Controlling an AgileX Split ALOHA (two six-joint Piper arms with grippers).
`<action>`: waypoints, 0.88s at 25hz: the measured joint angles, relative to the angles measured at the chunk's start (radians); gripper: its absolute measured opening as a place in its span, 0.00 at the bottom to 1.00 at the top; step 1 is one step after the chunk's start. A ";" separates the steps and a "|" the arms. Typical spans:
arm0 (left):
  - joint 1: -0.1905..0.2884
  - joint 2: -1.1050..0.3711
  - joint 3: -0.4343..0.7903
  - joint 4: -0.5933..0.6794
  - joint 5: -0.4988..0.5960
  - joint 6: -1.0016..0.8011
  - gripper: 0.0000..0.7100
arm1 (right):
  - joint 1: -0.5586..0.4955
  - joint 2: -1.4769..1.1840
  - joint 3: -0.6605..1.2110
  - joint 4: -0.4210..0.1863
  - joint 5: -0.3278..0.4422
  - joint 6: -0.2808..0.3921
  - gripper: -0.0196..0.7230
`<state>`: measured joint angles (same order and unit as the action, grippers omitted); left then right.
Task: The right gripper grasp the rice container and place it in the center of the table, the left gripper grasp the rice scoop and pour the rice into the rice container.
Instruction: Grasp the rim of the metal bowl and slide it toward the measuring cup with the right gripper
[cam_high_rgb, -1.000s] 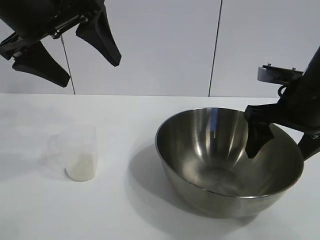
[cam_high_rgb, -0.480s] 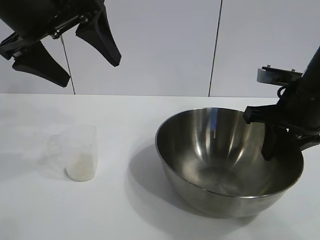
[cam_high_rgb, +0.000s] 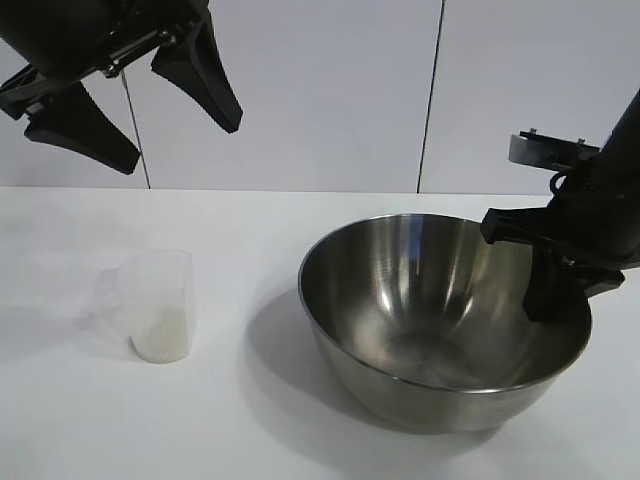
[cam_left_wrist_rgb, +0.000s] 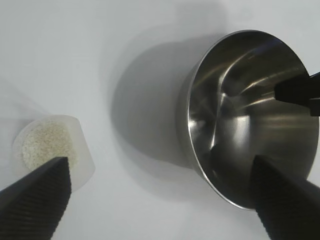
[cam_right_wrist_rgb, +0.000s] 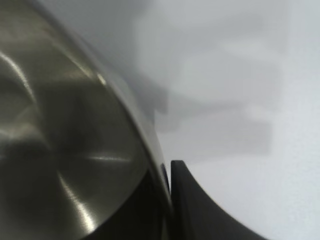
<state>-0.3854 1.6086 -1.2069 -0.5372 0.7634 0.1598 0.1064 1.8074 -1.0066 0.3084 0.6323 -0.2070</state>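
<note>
The rice container (cam_high_rgb: 400, 290), a large shiny steel bowl, stands on the white table (cam_high_rgb: 250, 220) right of centre. My right gripper (cam_high_rgb: 555, 303) is shut on its right rim, one finger inside the bowl and one outside. In the right wrist view the thin rim (cam_right_wrist_rgb: 150, 145) is pinched against the outer finger (cam_right_wrist_rgb: 200, 210). The rice scoop (cam_high_rgb: 160, 300), a small clear cup, stands upright at the left with rice (cam_high_rgb: 163, 338) in its bottom. My left gripper (cam_high_rgb: 178, 140) hangs open high above the scoop. In the left wrist view, scoop (cam_left_wrist_rgb: 75, 150), rice (cam_left_wrist_rgb: 47, 145) and bowl (cam_left_wrist_rgb: 235, 115) all show.
White wall panels with a dark seam (cam_high_rgb: 430, 100) stand behind the table. Bare tabletop (cam_high_rgb: 240, 300) lies between the scoop and the bowl.
My right gripper's fingers have closed onto the bowl's right rim. The bowl has shifted a little to the left with it. The left arm and the scoop have not moved.
</note>
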 joint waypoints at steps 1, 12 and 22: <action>0.000 0.000 0.000 0.000 0.000 0.000 0.98 | 0.000 0.000 0.000 0.011 0.003 -0.008 0.04; 0.000 0.000 0.000 0.000 0.000 0.000 0.98 | -0.099 -0.020 0.000 0.133 0.045 -0.148 0.04; 0.000 0.000 0.000 0.001 0.000 0.000 0.98 | -0.116 -0.028 0.003 0.282 0.072 -0.258 0.04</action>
<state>-0.3854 1.6086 -1.2069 -0.5364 0.7634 0.1598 -0.0100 1.7794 -1.0035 0.5907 0.7039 -0.4648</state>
